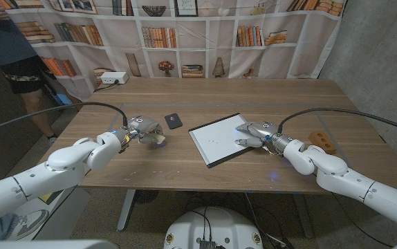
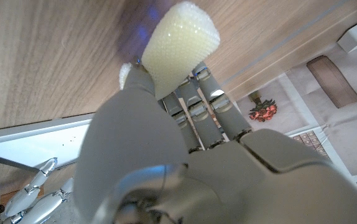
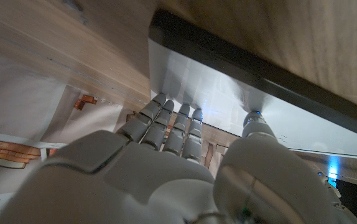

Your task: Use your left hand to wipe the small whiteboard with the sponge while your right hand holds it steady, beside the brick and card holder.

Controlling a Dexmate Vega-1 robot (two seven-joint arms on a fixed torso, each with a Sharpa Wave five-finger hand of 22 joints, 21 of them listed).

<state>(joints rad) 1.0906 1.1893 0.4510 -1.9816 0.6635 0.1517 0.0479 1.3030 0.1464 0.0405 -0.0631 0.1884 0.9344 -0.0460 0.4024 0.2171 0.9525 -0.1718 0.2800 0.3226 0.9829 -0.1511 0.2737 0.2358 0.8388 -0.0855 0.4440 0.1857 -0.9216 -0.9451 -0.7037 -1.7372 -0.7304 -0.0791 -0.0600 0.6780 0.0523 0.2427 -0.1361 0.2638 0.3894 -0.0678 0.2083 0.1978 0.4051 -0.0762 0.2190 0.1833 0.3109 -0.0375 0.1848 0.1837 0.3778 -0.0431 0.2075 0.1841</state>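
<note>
The small whiteboard [image 1: 220, 139] is a white panel with a dark frame, lying flat and turned at an angle near the middle of the wooden table [image 1: 205, 93], its surface carrying only a few faint marks. The sponge [image 1: 158, 138] is a pale yellow, coarse-pored block with rounded corners, held above the table to the whiteboard's left, apart from it. The left wrist view shows the sponge [image 2: 180, 46] close up, pinched between the thumb and fingers of the left hand [image 2: 166, 155], a grip the head view only hints at around the left hand [image 1: 145, 129]. The right wrist view shows the right hand [image 3: 166, 168] with fingers extended side by side onto the whiteboard [image 3: 228, 93], grasping nothing. In the head view the right hand [image 1: 256, 132] rests on the board's right edge. The brick [image 1: 321, 140] lies at the table's right, and the small dark card holder [image 1: 173, 121] sits between the sponge and the board.
</note>
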